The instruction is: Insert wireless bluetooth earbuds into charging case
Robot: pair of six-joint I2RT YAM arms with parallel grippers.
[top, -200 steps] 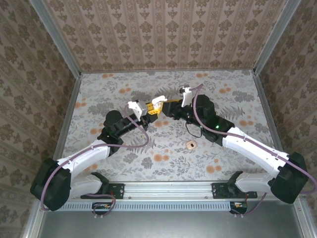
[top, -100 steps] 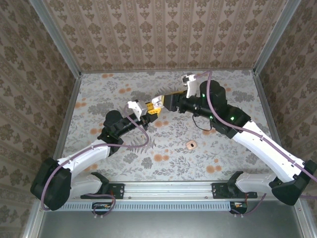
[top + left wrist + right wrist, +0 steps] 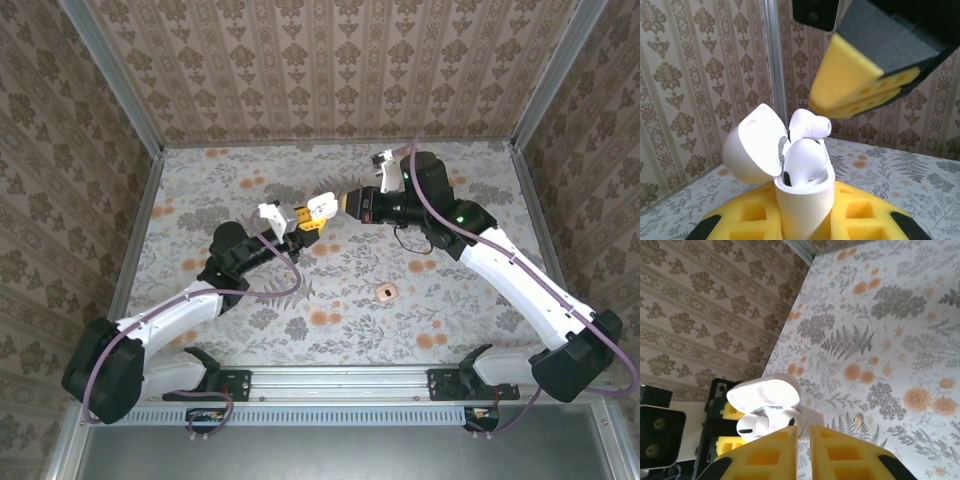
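Charging case (image 3: pixel 805 200): held up off the floral table (image 3: pixel 900 165), upright, lid (image 3: pixel 751 146) swung open to one side.
Left gripper (image 3: pixel 304 222): clamped on the case's lower body, yellow pads (image 3: pixel 860 217) either side.
Earbuds: lower earbud (image 3: pixel 807 161) sits in its well. Upper earbud (image 3: pixel 810 125) stands proud of the rim, likely not fully home.
Right gripper (image 3: pixel 803 439): fingers drawn almost together with nothing between them, tips just above the buds.
Handling: buds look light, glossy and slick, apt to pop out or roll. Best pressed gently on the rounded head with closed tips. Case rigid but smooth, so grip low, clear of the hinge.
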